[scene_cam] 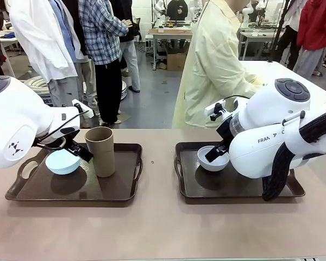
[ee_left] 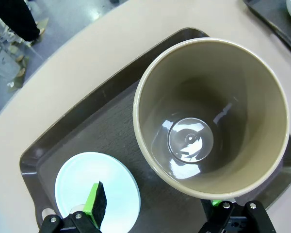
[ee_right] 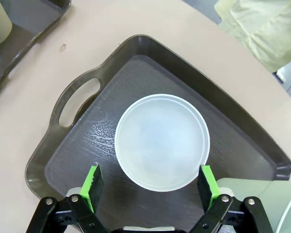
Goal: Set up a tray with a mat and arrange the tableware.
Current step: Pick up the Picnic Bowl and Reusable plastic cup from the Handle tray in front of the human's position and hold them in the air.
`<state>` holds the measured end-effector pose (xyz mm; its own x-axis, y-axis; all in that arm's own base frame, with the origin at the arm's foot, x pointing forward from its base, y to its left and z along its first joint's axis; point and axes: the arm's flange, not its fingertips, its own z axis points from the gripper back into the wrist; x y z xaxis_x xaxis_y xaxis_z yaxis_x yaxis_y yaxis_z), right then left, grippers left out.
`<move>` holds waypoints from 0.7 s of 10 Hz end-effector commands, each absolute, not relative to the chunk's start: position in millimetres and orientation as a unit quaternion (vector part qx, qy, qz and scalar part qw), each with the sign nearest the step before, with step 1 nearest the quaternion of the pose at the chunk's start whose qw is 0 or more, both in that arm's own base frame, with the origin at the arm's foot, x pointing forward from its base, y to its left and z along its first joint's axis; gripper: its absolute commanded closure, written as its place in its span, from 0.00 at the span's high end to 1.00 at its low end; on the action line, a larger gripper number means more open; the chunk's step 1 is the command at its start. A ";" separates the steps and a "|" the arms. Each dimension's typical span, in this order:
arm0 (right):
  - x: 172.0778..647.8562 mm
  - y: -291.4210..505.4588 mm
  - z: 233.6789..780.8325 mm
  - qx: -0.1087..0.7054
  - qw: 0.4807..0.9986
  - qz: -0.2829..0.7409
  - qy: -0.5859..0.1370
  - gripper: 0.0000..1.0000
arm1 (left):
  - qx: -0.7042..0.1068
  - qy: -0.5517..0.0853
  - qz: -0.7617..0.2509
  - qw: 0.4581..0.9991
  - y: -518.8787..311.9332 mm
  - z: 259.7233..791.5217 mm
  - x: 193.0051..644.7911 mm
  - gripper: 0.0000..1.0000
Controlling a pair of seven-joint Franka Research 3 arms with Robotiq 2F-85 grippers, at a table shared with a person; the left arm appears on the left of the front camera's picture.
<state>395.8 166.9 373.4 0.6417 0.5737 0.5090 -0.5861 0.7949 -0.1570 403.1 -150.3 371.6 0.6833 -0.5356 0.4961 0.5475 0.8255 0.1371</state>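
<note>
Two dark trays sit on the table, each lined with a dark textured mat (ee_right: 150,73). On the left tray (scene_cam: 22,190) a pale blue bowl (scene_cam: 62,161) sits beside a tall tan-brown cup (scene_cam: 100,151). My left gripper (scene_cam: 79,151) hovers open between them. In its wrist view the cup (ee_left: 211,116) is beside the right finger and the bowl (ee_left: 82,184) under the left pad (ee_left: 94,204). On the right tray (scene_cam: 239,190) my right gripper (ee_right: 150,187) is open, its pads flanking the greyish white bowl (ee_right: 160,141). A pale green cup (ee_right: 276,194) stands close beside it.
A person in a pale yellow coat (scene_cam: 217,65) stands at the far side of the table, behind the right tray. The right arm's bulky white body (scene_cam: 266,136) covers the right half of that tray. Bare tabletop (scene_cam: 157,228) runs along the near edge and between the trays.
</note>
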 end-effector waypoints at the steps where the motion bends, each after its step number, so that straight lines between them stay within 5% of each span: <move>1: 395.8 166.9 373.4 0.011 0.906 0.320 -0.277 1.00 | -0.020 -0.259 -0.303 0.917 -150.6 371.5 401.9 1.00; 5: 320.3 127.8 437.6 -0.030 0.939 0.284 -0.189 1.00 | 0.064 -0.180 -0.260 0.947 -132.7 439.9 339.7 1.00; 7: 285.6 115.6 455.9 -0.008 0.950 0.271 -0.153 1.00 | 0.043 -0.174 -0.260 0.949 -126.0 477.5 306.6 1.00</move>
<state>333.8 126.7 462.2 0.7866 0.5382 0.3026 -0.5235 0.8412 -0.1353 340.2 -123.5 465.0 0.7948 -0.5247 0.3051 0.4853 0.8512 0.1998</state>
